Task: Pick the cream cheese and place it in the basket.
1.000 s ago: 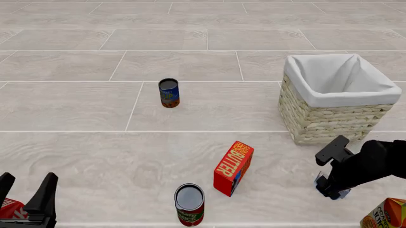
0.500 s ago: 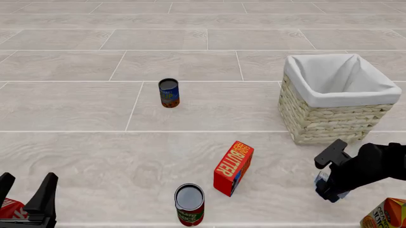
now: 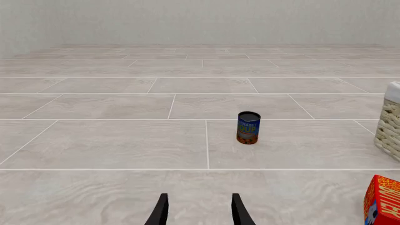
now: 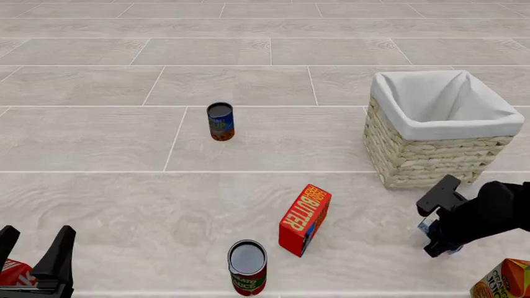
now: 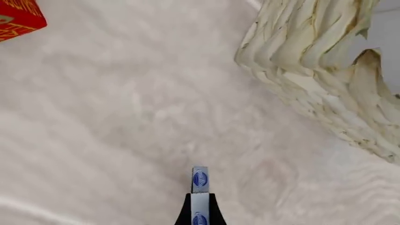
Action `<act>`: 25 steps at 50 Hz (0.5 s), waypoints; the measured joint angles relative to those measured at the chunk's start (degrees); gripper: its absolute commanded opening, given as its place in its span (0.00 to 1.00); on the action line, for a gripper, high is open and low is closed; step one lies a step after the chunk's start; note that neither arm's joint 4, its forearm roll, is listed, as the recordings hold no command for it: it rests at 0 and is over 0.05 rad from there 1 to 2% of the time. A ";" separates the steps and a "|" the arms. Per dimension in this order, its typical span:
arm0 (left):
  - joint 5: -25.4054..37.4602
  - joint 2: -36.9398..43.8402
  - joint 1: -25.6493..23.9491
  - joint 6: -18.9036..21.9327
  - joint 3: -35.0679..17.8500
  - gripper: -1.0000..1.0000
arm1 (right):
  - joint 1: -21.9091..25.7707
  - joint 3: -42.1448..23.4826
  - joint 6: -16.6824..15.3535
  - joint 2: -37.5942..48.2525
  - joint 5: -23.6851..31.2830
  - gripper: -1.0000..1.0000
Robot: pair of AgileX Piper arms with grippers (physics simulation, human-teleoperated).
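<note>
in right wrist view and partly in front view, cream cheese point(image 5: 199, 187) between end effector point(image 5: 199, 213) fingers

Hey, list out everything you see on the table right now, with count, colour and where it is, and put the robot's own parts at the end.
basket: one, pale wicker with white cloth liner, far right.
cream cheese: one, pale blue-grey box with blue oval logo, held between the right gripper's fingers, near the basket's front.
butter box: one, red-orange, near centre, tilted.
blue can: one, blue with orange, upright, left of the basket, further back.
red can: one, red, upright, near edge beside the butter box.
orange carton: one, orange, near right corner, partly cut off.
red item: one, by the left gripper, mostly hidden.
left gripper: black, open, near left corner.
right gripper: black, shut on the cream cheese.
</note>
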 measured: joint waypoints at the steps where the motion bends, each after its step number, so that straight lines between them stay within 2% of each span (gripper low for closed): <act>1: 0.00 0.00 0.00 0.00 0.00 1.00 | -0.01 -0.06 -0.07 -0.22 0.17 0.00; 25: 0.00 0.00 0.00 0.00 0.00 1.00 | 3.57 -2.67 0.81 -8.58 7.71 0.00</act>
